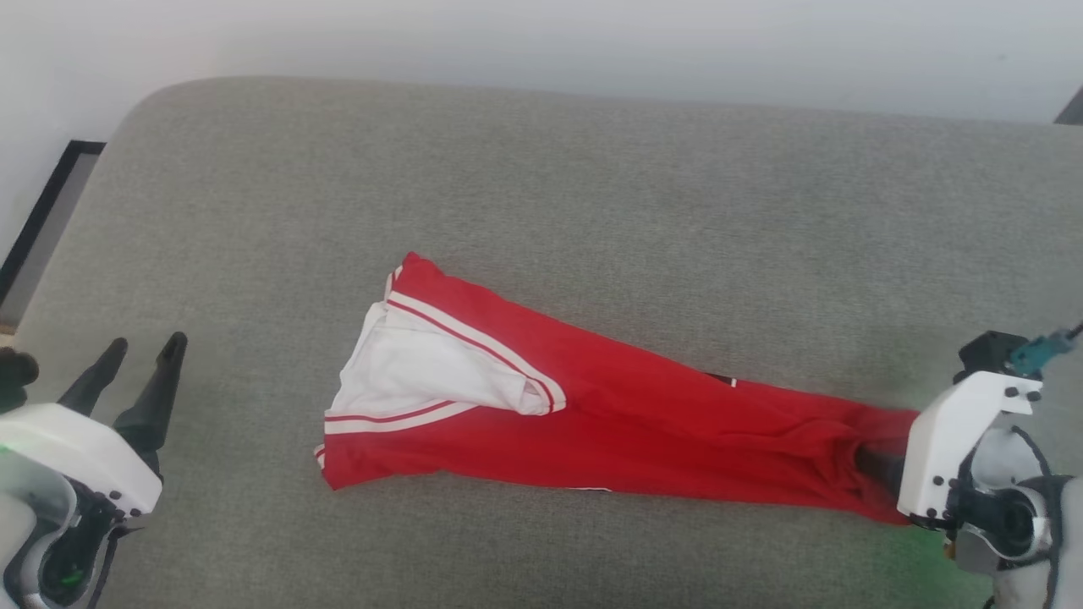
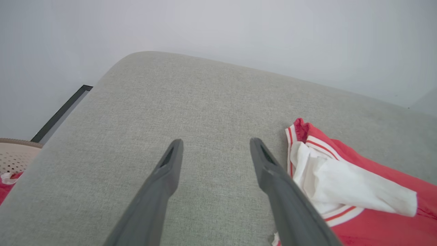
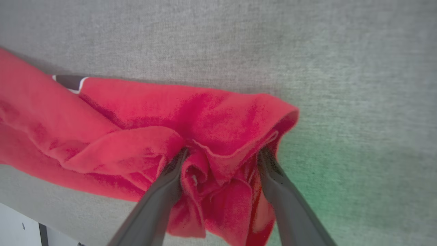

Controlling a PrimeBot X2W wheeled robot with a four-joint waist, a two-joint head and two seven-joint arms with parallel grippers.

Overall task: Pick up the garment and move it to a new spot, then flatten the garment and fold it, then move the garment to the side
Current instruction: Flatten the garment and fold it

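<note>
1. We are seeing the garment (image 1: 643, 423) lying on the gray cushion (image 1: 541, 169) as a long, narrow red band rather than spread flat. Its white-sleeve end is sitting left of centre and its bunched end is reaching the right.
2. Its long axis is running left to right, tilting slightly from farther at the left to nearer at the right.
3. The right end effector (image 3: 223, 153) is standing with its fingers apart, straddling the crumpled right end. Red folds are lying between the fingers, and we are not seeing them pinched.
4. The left end effector (image 1: 147, 341) is hovering over bare cushion at the near left, fingers apart and holding nothing. The sleeve end is lying to its right, near but not touching.
5. We are judging the right arm to be the nearer one, since it is at the cloth itself. For any pull along that axis from both ends, the left arm would be needing to travel rightward to the sleeve end.
</note>
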